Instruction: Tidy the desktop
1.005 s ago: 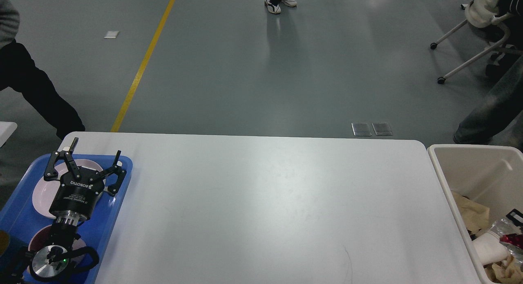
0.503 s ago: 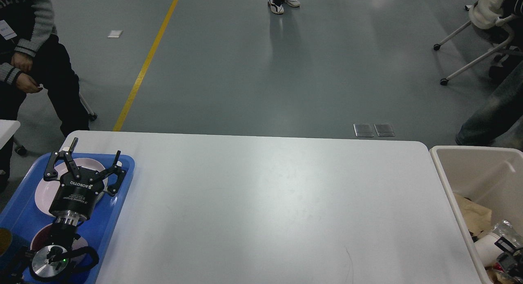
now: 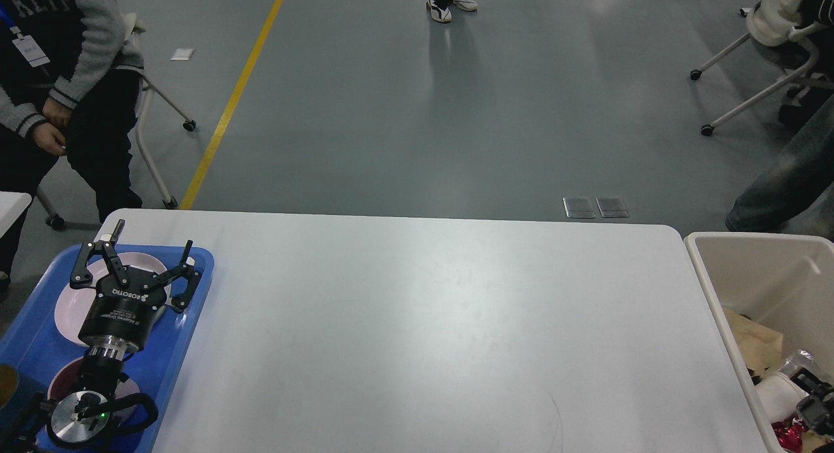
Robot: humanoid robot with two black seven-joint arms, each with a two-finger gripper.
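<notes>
Since the earlier frames your left claw had not shifted at all; what moved was the right claw, which had been in view half a second back and still showed at the lower right edge, low in the beige bin among the rubbish. A bystander had also moved further into the upper left.

Your left claw hung over the pink plate in the blue tray at the lower left, fingers spread wide with nothing between them. The right one was dark and cut off by the edge, so I could not tell whether it was open or closed.

The desktop filled the middle of the picture, its long axis running left to right between tray and bin, and nothing lay on its bare white surface. My judgement: the tidying looked finished. The tabletop lay to the right of your left claw and to the left of your right claw, so each arm needed only to draw back toward the bottom edge.
</notes>
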